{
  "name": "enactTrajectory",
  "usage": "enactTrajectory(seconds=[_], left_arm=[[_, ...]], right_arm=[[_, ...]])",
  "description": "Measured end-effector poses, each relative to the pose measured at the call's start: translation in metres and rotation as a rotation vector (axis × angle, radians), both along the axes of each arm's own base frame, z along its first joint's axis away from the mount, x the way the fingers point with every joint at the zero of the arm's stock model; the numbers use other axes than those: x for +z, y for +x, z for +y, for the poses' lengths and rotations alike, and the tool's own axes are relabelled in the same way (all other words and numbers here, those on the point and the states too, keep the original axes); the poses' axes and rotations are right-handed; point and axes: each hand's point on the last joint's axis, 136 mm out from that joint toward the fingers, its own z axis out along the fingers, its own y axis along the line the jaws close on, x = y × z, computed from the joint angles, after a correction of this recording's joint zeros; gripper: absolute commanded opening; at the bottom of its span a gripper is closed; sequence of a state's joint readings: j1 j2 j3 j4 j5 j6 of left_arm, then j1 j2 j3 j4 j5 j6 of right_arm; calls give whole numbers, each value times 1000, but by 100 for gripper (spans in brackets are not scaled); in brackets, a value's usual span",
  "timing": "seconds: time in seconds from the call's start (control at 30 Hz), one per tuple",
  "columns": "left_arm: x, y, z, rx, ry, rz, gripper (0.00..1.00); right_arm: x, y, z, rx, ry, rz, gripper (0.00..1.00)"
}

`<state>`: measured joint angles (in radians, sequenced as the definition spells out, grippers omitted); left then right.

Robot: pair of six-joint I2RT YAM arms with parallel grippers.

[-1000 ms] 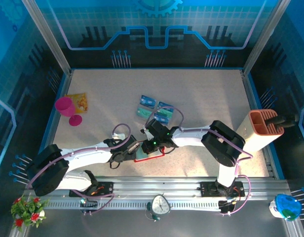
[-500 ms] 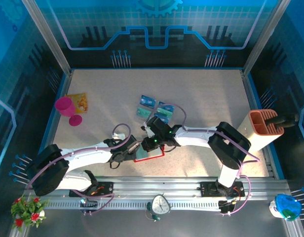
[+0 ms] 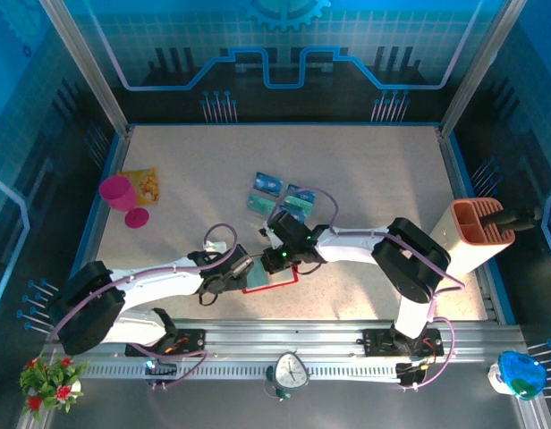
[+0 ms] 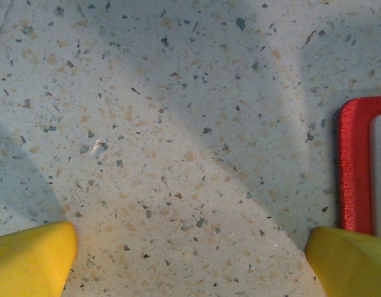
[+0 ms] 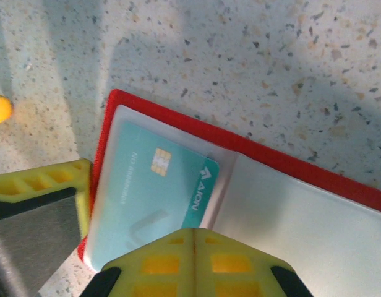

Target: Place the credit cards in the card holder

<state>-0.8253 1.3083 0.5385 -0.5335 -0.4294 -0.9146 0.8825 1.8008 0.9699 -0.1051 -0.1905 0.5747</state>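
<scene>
at the far left of the table a pink cup (image 3: 117, 192) stands beside a yellow-orange packet (image 3: 141, 185). nearer the middle, the left gripper (image 3: 241, 268) sits low over the speckled table top (image 3: 365, 170), its yellow fingers (image 4: 33, 260) spread wide apart with nothing between them. the red card holder (image 3: 262, 284) lies open just beside its right finger, red rim (image 4: 354, 164) at the frame edge. a teal card (image 5: 153, 204) sits in the holder's (image 5: 289, 167) clear left pocket. the right gripper (image 5: 193, 260) hangs over that card's near edge, fingers pressed together. further back lie the loose credit cards (image 3: 267, 184). an orange-brown organizer (image 3: 481, 223) stands far right.
</scene>
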Motion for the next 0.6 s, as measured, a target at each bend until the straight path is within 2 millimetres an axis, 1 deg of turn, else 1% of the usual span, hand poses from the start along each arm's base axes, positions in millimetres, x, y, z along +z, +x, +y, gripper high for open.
enactTrajectory(seconds=[0.1, 0.37, 0.6], left_arm=[[0, 0, 0, 0, 0, 0, 99], [0, 0, 0, 0, 0, 0, 99], [0, 0, 0, -1, 0, 0, 99]], right_arm=[[-6, -1, 0, 1, -9, 9, 0], [-6, -3, 7, 15, -9, 6, 0], [-6, -3, 8, 17, -9, 6, 0]])
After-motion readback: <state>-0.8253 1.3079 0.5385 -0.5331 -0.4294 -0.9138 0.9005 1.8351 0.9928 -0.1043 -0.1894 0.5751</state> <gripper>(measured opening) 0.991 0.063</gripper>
